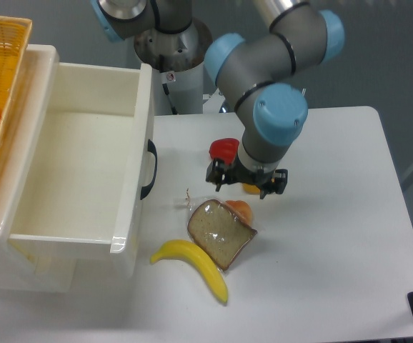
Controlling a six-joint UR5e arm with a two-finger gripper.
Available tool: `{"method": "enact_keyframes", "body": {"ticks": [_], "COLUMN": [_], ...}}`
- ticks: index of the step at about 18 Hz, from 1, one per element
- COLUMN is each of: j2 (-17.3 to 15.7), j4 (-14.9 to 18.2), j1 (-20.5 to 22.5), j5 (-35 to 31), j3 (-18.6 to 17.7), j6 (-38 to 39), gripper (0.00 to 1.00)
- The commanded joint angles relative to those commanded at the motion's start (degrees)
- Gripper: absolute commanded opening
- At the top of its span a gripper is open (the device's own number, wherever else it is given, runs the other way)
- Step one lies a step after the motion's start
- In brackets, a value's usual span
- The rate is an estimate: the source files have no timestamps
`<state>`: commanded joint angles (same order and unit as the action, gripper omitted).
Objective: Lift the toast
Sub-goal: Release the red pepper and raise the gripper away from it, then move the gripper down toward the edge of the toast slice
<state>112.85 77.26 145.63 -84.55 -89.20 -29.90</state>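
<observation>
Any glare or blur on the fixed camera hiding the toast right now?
Fixed camera: the toast is sharp and evenly lit, bright glints on its clear wrapping; soft shadows only. Slight shine on the white bin rim. The gripper looks sharp, its fingertips too dark to read.

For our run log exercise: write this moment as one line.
gripper: above toast, nothing held | toast: flat on table, touching banana

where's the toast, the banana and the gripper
toast point(220, 232): fixed camera view, middle of its speckled face
banana point(192, 264): fixed camera view, middle of its curved body
gripper point(246, 187): fixed camera view, between its fingers, above the toast
</observation>
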Motion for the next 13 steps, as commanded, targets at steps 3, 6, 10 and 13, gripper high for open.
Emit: {"method": "enact_keyframes", "body": {"ticks": [3,6,10,13], "j2": [1.8,2.5,4.5,5.6], "j4": [-0.1,-0.2,-2.9,-5.4], "j1": [1.1,2.5,4.3,4.5], "j5": [0.0,1.0,4.1,4.7], "j3": [0.1,0.2,0.6,0.6], "j6": [0.4,1.4,6.6,6.9], "gripper": [1.00,1.00,1.00,1.00]}}
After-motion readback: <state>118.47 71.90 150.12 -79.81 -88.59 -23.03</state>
